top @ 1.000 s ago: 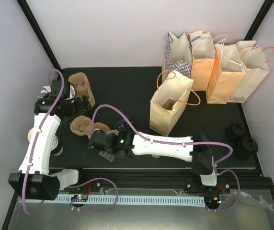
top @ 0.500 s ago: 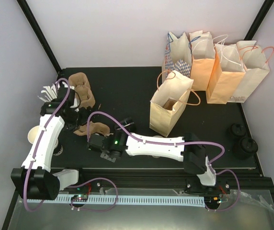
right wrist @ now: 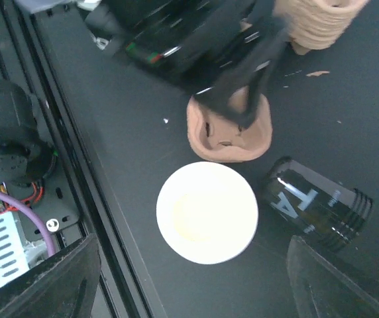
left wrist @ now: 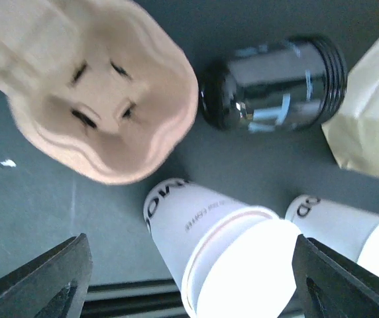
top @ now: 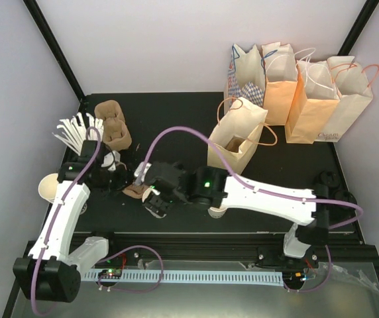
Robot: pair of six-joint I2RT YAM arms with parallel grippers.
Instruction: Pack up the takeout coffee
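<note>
The takeout coffee, a white cup with black lettering [left wrist: 219, 242], stands upright and lidless near the table's front rail. My left gripper [left wrist: 191, 242] is open, its fingers apart on either side of the cup without touching it. A second lettered white cup [left wrist: 345, 228] stands just right of it. From above, the white cup [right wrist: 207, 212] shows an open mouth between the fingers of my open right gripper [right wrist: 193, 244], which hangs above it. In the top view my left gripper [top: 113, 165] and right gripper [top: 153, 195] meet at front left; the cups are partly hidden under the right arm.
A pulp cup carrier [left wrist: 90, 86] lies by the cups, and a black cup [right wrist: 319, 205] lies on its side. More carriers [top: 113, 122] and white sticks [top: 77, 129] sit back left, a cream cup [top: 46, 187] at left. An open paper bag [top: 234, 142], more bags [top: 309, 93], and black lids [top: 327, 179] are on the right.
My right gripper has opened from shut and its arm has lifted. My left gripper has come forward from the carrier stack toward the front left.
</note>
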